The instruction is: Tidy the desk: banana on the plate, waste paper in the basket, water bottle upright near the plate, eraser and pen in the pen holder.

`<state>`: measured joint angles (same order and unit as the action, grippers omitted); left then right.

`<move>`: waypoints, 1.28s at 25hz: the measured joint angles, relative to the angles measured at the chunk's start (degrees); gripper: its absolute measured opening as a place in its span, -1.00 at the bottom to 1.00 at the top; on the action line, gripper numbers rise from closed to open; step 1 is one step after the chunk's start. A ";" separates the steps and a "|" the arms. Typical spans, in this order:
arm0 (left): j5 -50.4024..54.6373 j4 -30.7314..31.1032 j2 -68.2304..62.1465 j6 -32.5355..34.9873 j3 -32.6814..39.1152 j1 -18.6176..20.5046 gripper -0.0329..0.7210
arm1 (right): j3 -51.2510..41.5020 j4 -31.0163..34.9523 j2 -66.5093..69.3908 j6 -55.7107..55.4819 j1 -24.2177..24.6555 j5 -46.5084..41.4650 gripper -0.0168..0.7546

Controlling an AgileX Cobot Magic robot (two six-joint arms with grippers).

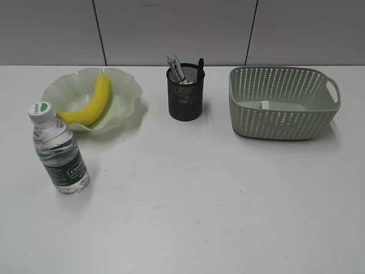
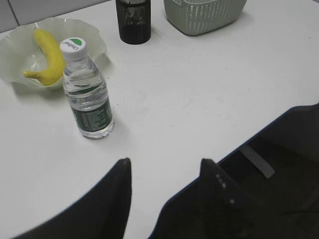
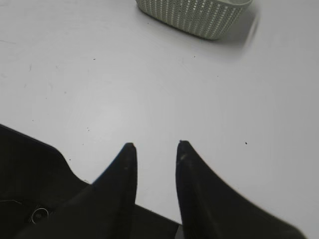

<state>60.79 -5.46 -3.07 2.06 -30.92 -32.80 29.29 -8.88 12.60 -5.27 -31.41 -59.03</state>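
Observation:
On the white desk (image 1: pixel 188 200) the yellow banana (image 1: pixel 97 100) lies in the wavy pale-green plate (image 1: pixel 128 85). The water bottle (image 1: pixel 60 151) stands upright just in front of the plate. Pens (image 1: pixel 177 67) stick out of the black mesh pen holder (image 1: pixel 185 94); I cannot make out the eraser. A white scrap, the waste paper (image 1: pixel 263 104), lies inside the green basket (image 1: pixel 282 123). Neither arm shows in the exterior view. My left gripper (image 2: pixel 166 162) hangs open and empty over bare desk, near the bottle (image 2: pixel 88 94). My right gripper (image 3: pixel 156 144) is open and empty, well short of the basket (image 3: pixel 199 15).
The left wrist view also takes in the banana (image 2: pixel 47 57), plate (image 2: pixel 94 40), pen holder (image 2: pixel 133 22) and basket (image 2: pixel 204 15). A dark machine part (image 2: pixel 279 164) fills its lower right corner. Another dark part (image 3: pixel 30 169) sits at the right wrist view's lower left.

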 joint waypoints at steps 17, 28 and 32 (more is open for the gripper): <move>-0.18 0.01 0.69 0.00 0.00 24.39 -0.06 | 0.00 0.48 -3.66 0.00 20.87 -0.04 -0.35; -0.26 0.00 3.43 0.00 0.06 28.99 -0.17 | -0.02 1.03 -13.00 0.00 26.07 -0.28 -0.35; -0.26 0.00 3.43 0.00 0.06 28.87 -0.19 | -0.02 1.03 -13.00 0.00 26.07 -0.33 -0.35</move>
<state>60.53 -5.46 0.36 2.06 -30.86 -3.93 29.27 -7.85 -0.39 -5.27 -5.34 -59.36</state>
